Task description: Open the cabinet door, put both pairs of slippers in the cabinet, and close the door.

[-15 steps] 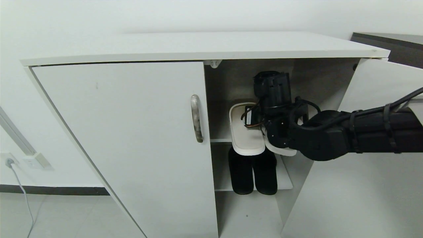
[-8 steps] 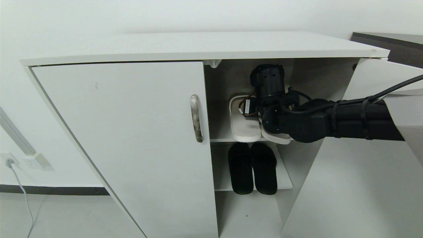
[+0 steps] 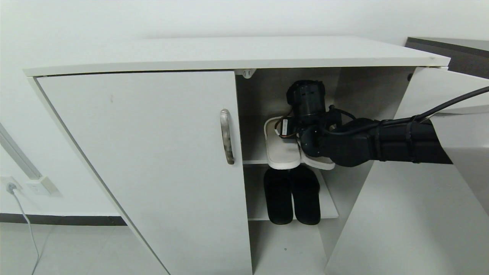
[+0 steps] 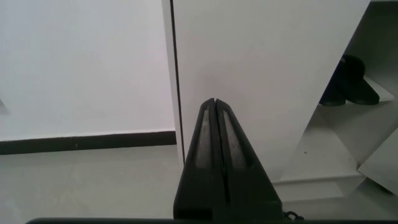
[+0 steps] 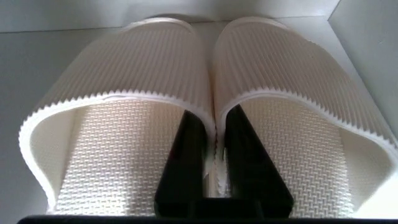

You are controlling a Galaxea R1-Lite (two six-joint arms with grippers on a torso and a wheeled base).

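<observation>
Since a second ago, the white slippers [image 3: 282, 154] are carried deeper onto the upper shelf [image 3: 252, 162], inner sides pinched by the right gripper [image 5: 216, 134]; overhanging heels are best pushed past the edge before release. The left gripper [image 4: 214, 106] is closed on nothing

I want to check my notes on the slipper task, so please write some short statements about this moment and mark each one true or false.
1. The black slippers lie on the lower shelf. True.
2. The right end effector grips the white slippers. True.
3. The left door is open. False: it is shut; the right door is the open one.
4. The left end effector holds a slipper. False: it is shut and empty, in front of the left door.
</observation>
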